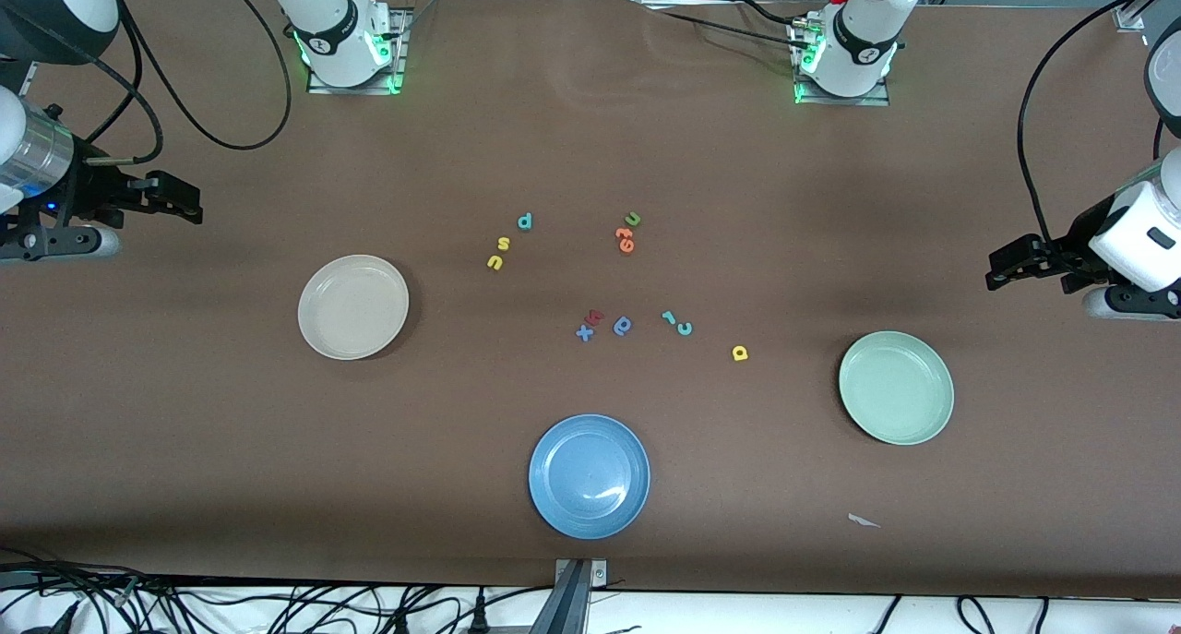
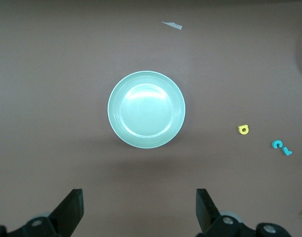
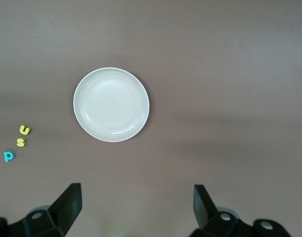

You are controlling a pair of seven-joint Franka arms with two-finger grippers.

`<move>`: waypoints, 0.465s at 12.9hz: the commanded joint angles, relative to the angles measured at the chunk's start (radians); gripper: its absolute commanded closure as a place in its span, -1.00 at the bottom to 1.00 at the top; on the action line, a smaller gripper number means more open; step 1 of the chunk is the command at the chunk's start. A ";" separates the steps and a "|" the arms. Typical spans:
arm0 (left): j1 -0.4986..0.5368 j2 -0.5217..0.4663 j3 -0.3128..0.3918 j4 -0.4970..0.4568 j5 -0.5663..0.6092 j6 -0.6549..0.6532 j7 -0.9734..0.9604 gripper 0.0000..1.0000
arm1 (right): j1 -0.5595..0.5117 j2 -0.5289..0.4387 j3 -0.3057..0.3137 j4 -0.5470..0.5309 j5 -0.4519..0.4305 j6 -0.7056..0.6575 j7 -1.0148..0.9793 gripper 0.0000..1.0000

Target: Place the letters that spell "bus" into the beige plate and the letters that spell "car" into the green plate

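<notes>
orange letters (image 1: 625, 239) overlapping, shapes unreadable

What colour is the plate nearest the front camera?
Blue. The blue plate shows only in the front view; neither wrist view includes it.

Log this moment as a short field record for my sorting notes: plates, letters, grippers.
beige plate: empty, toward the right arm's end
green plate: empty, toward the left arm's end
blue plate: empty, nearest the front camera
bus letters: loose on the table, together
car letters: loose on the table; yellow one nearest the green plate
left gripper: open, waiting above the table near the green plate
right gripper: open, waiting above the table near the beige plate
</notes>
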 commanded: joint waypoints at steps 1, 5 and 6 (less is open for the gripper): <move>-0.005 -0.007 -0.001 -0.005 0.031 -0.005 0.012 -1.00 | 0.000 0.016 -0.002 0.040 -0.009 -0.033 0.024 -1.00; -0.004 -0.007 -0.001 -0.005 0.031 -0.005 0.012 -1.00 | -0.003 0.018 -0.002 0.065 -0.006 -0.034 0.024 -1.00; -0.004 -0.005 -0.001 -0.005 0.031 -0.005 0.012 -1.00 | -0.007 0.024 -0.003 0.065 -0.003 -0.034 0.025 -1.00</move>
